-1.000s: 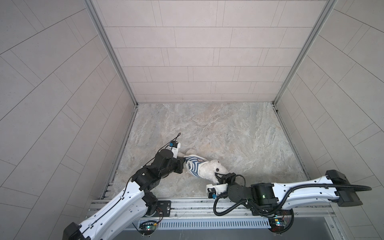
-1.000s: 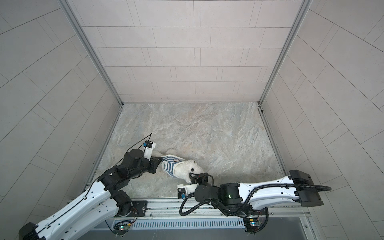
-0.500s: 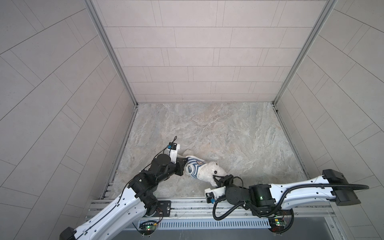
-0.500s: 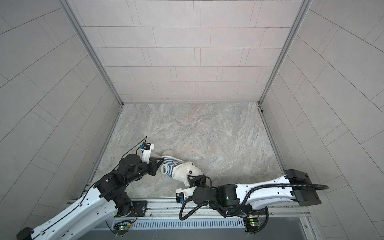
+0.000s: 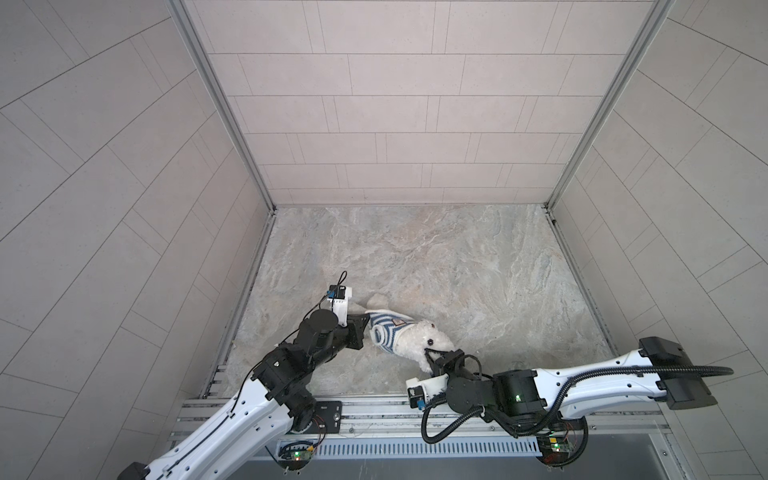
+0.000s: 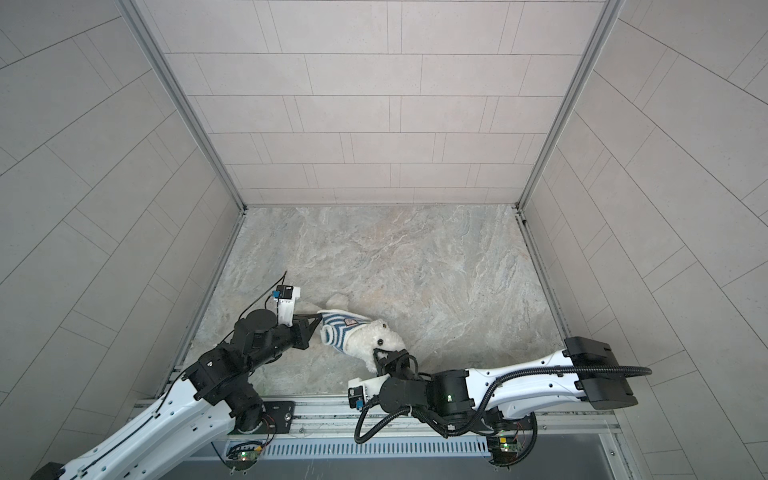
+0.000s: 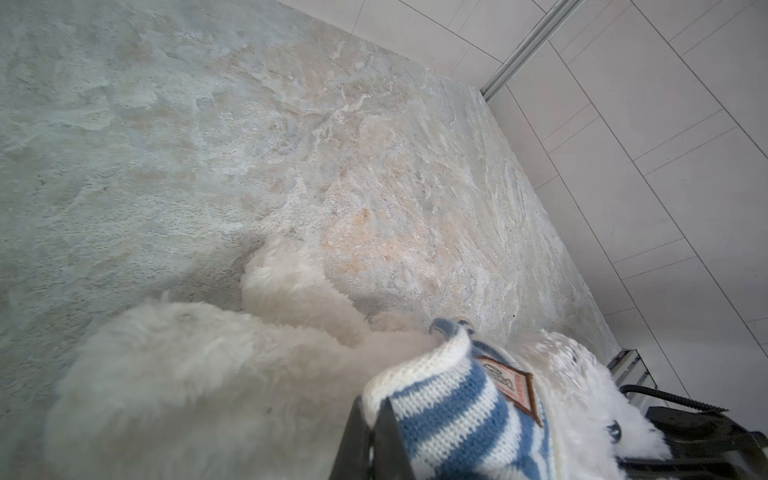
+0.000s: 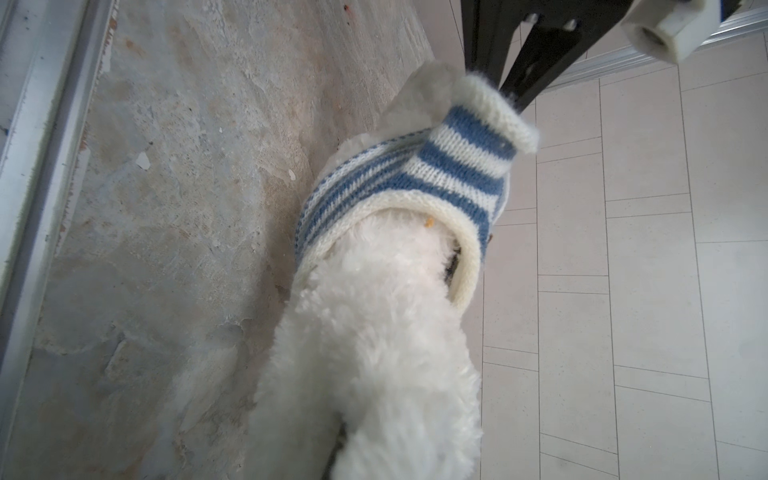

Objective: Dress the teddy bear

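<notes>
Marbled stone floor (image 5: pixel 457 270), tiled walls. Nearest the front rail, the right gripper (image 5: pixel 430 356) is clamped narrow on the bear's head. The bear (image 5: pixel 411 343) lies stretched between both grippers, front-left of centre. Beyond, the shirt (image 5: pixel 386 332) sits around its torso, hem pinched tight by the left gripper (image 5: pixel 365 320). Risk: opposed pulling could slip plush from the right jaws or overstretch the knit. Badge (image 7: pixel 513 384) writing is illegible.

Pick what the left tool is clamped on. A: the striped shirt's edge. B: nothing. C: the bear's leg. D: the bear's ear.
A: in the left wrist view the left tool pinches the white rim of the striped shirt, beside the teddy bear.
</notes>
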Available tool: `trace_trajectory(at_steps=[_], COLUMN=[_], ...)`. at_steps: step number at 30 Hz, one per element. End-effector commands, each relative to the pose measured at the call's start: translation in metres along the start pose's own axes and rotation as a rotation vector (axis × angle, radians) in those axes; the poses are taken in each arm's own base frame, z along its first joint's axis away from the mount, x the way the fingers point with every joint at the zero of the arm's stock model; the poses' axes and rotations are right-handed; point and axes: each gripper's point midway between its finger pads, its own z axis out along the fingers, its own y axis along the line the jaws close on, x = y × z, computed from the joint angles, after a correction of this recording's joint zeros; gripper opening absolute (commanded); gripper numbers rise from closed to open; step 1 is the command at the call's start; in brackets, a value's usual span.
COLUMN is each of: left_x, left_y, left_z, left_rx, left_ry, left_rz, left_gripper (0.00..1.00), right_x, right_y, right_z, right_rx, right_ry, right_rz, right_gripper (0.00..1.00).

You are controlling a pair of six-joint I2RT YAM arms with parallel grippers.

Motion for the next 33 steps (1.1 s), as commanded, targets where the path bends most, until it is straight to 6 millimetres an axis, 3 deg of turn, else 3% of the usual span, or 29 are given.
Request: trace_trajectory(at_steps=[1, 6, 12, 17, 19, 23, 28, 33], left_x=[-0.017, -0.010, -0.004, 0.001, -0.003, -0.027, -0.052, -0.064], left_y=[0.020, 0.027, 0.001, -0.007, -0.010, -0.027, -0.039, -0.043], left_z=[-0.007, -0.002, 0.008, 0.004, 0.000, -0.017, -0.041, -0.057], left_rx=[-0.111, -0.135, -0.006, 0.030, 0.044, 0.108, 0.114, 0.111], left_ry=[-0.061, -0.039, 0.027, 0.067, 0.049, -0.049, -0.121, -0.164], left_rz=[-0.009, -0.013, 0.018, 0.057, 0.071, 0.092, 0.161, 0.214], left_gripper=[0.00, 0.00, 0.00, 0.00, 0.07, 0.33, 0.48, 0.61], right_x=[-0.007, -0.010, -0.012, -0.011, -0.007, -0.007, 0.010, 0.032], right_y=[-0.002, -0.003, -0.007, -0.031, -0.049, -0.069, -0.098, -0.122], right_z=[-0.006, -0.006, -0.006, -0.012, -0.016, -0.028, -0.029, -0.026], right_rx=[0.010, 0.016, 0.043, 0.012, 0.013, -0.015, -0.055, -0.044], right_ry=[-0.021, -0.038, -0.046, -0.115, -0.133, -0.188, -0.144, -0.081], right_rz=[-0.058, -0.055, -0.039, 0.218, 0.373, 0.532, 0.849, 1.196], right_gripper=[0.00, 0.00, 0.00, 0.00, 0.00, 0.00, 0.00, 0.00])
